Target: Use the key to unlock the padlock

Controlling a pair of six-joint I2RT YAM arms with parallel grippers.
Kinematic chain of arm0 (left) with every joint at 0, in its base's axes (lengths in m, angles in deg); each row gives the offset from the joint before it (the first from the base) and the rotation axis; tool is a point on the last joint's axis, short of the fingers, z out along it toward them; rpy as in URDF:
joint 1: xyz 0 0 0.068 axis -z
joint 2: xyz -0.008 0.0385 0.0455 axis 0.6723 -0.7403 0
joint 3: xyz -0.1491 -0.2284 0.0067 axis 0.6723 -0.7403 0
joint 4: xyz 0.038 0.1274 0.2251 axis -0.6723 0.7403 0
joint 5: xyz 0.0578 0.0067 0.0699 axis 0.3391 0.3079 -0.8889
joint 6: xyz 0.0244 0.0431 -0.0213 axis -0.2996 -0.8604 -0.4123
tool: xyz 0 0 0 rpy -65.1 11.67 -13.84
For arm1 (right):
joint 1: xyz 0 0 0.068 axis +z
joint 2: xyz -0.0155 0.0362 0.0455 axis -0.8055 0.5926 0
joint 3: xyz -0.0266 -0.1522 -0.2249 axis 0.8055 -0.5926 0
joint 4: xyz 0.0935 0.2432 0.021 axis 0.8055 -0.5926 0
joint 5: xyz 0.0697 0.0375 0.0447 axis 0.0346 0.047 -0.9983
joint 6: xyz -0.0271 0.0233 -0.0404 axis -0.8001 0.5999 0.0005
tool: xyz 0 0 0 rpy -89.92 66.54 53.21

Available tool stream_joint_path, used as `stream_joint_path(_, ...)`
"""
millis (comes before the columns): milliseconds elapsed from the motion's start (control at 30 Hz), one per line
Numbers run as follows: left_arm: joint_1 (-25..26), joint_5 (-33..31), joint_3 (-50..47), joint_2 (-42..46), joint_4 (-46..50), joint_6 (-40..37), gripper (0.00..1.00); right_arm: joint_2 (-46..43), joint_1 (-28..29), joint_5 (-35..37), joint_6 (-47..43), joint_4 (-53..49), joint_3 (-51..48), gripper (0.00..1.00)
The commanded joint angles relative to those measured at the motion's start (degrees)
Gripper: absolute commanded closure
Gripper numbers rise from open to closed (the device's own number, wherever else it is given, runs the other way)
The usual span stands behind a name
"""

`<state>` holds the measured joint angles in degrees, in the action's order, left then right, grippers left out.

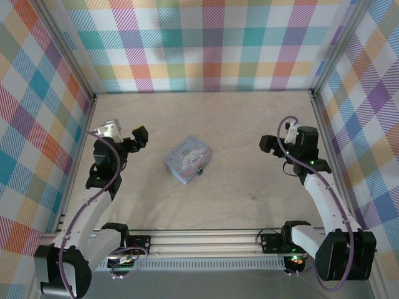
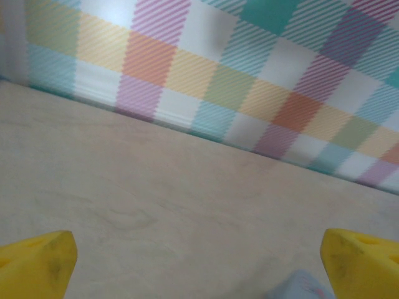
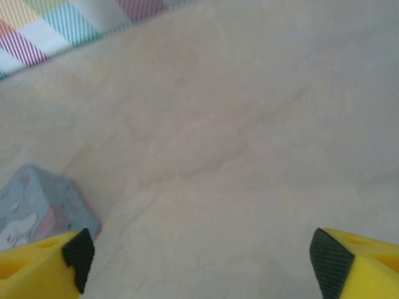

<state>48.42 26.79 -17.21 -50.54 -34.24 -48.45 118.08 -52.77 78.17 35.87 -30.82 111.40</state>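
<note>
One tiny, dark padlock point(image 1: 199, 169) against pale-blue tin point(image 1: 186, 159).

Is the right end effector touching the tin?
Apart. The top view shows a stretch of bare table between the right end effector and the tin.

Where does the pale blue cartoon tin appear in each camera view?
Top external: the tin sits just left of centre.
Left wrist: the tin's corner peeks in at the bottom edge, right of centre.
Right wrist: the tin lies at the left edge, lower half.
Shared landmark: the plaid wall, at the top of every view.
</note>
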Motion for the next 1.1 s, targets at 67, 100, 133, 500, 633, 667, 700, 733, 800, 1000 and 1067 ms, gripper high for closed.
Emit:
stream_joint_path(67,5.12,5.02,-1.21,3.1,3.16,10.82,0.0,0.9,1.13,-5.29,8.46,-23.53,2.29,0.18)
stream_joint_path(100,6.54,4.43,-1.81,3.31,2.29,11.96,0.0,0.94,1.67,-6.35,10.08,-24.46,1.45,0.2)
stream_joint_path(133,8.04,3.69,-2.32,3.23,1.39,12.99,0.0,1.14,2.45,-6.91,11.82,-25.19,0.59,0.22)
stream_joint_path(500,21.28,-1.97,0.38,-4.0,-4.36,13.32,0.0,4.78,9.03,-5.61,26.37,-29.59,-4.64,0.29)
stream_joint_path(633,23.49,-3.06,1.22,-6.67,-6.03,13.09,0.0,5.01,9.42,-5.51,38.17,-29.48,-6.96,0.35)
stream_joint_path(667,23.98,-3.18,1.22,-7.17,-6.58,13.17,0.0,4.95,9.61,-5.41,40.67,-29.41,-7.26,0.35)
stream_joint_path(700,24.22,-3.32,1.31,-7.65,-6.96,13.14,0.0,4.92,9.91,-5.07,41.52,-29.45,-7.17,0.36)
stream_joint_path(733,24.54,-3.32,1.47,-8.12,-7.0,13.1,0.0,4.92,10.47,-3.88,41.42,-29.4,-6.74,0.37)
stream_joint_path(800,25.06,-3.44,1.74,-8.63,-6.91,12.93,0.0,5.54,11.23,-0.4,38.12,-30.14,-5.55,0.37)
stream_joint_path(1000,25.45,-4.11,2.03,-8.92,-6.56,12.74,0.0,7.46,11.44,-2.0,30.15,-25.54,-6.96,0.46)
stream_joint_path(1067,25.47,-4.27,2.19,-8.81,-6.21,12.51,0.0,7.97,11.72,-3.23,29.21,-23.72,-8.17,0.47)
